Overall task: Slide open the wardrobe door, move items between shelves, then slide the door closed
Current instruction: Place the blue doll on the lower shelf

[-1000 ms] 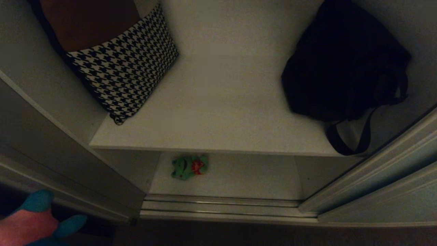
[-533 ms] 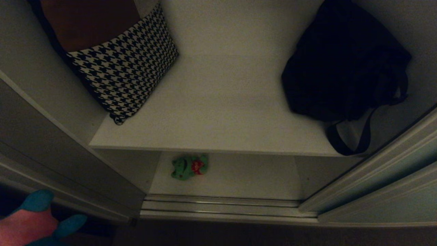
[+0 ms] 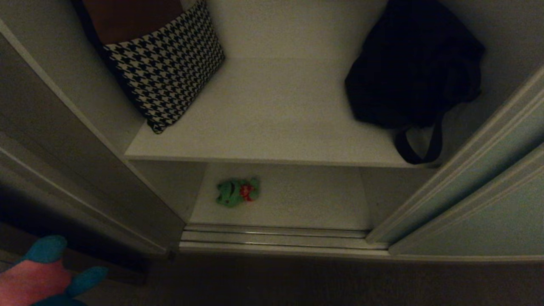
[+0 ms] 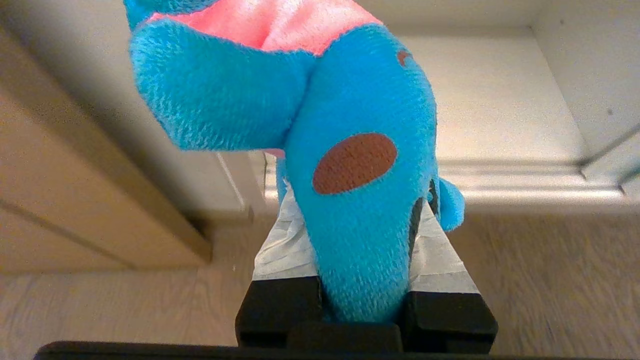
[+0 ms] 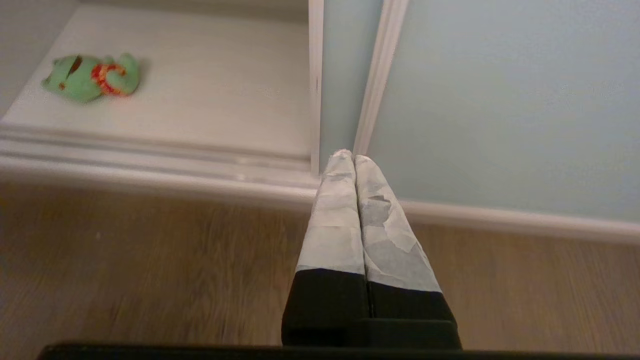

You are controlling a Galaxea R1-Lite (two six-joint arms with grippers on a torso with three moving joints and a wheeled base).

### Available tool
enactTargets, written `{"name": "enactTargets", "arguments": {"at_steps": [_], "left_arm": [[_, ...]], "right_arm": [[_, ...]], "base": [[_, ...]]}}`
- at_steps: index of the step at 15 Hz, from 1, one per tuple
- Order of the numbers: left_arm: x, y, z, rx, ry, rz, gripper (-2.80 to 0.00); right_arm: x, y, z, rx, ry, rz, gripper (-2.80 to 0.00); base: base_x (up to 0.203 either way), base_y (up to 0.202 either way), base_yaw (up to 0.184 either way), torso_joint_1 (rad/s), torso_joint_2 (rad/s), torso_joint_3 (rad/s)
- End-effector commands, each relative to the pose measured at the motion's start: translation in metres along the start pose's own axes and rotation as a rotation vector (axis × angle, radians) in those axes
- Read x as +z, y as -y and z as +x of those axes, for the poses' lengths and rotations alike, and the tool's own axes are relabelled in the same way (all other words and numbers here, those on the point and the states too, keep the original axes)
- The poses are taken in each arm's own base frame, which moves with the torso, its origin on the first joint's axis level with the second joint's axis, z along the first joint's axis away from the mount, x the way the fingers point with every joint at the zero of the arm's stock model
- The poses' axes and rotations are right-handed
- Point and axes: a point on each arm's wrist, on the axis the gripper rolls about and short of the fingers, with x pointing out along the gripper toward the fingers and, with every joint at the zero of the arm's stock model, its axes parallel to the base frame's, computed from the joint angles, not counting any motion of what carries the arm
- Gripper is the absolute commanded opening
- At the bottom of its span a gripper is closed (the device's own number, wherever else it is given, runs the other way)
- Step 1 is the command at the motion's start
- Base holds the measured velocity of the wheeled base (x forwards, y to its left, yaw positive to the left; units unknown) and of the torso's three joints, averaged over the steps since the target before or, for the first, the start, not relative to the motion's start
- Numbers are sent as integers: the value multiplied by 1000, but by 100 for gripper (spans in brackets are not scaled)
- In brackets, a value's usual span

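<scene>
The whole head view has shifted since a second ago: the wardrobe now sits higher and slightly further off in the picture, which is the camera's move, not the things'. Taking the upper shelf (image 3: 276,119) as landmark and going left to right: well below and left of its front left corner, outside the wardrobe over the wooden floor (image 5: 150,260), the left gripper (image 4: 362,235) holds its jaws clamped on the blue plush toy (image 4: 350,165), whose pink top shows in the head view's lower left corner as it did a second ago. On the shelf's left end leans the houndstooth cushion (image 3: 168,72), unmoved on the board. Under the shelf's front edge, left of centre, the green plush toy (image 3: 238,192) lies on the lower shelf (image 3: 306,204), in the same spot relative to the shelves as before. On the upper shelf's right end sits the black bag (image 3: 412,68), a strap hanging over the edge. Right of the shelf stands the sliding wardrobe door (image 3: 480,199), slid aside; the right gripper (image 5: 352,162) hangs before it near the floor, jaws pressed together, empty.
</scene>
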Motion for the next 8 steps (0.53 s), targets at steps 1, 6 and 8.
{"name": "enactTargets", "arguments": {"at_steps": [1, 6, 8], "left_arm": [[0, 0, 0, -1, -4, 1, -280], [0, 0, 0, -1, -6, 0, -280], [0, 0, 1, 2, -4, -4, -280]], "right_arm": [[0, 0, 0, 0, 0, -1, -280], [0, 0, 0, 0, -1, -1, -280], [0, 0, 0, 0, 0, -1, -280]], "base": [[-197, 0, 0, 3, 2, 6], [-197, 0, -1, 5, 2, 3], [-169, 0, -2, 2, 2, 5]]}}
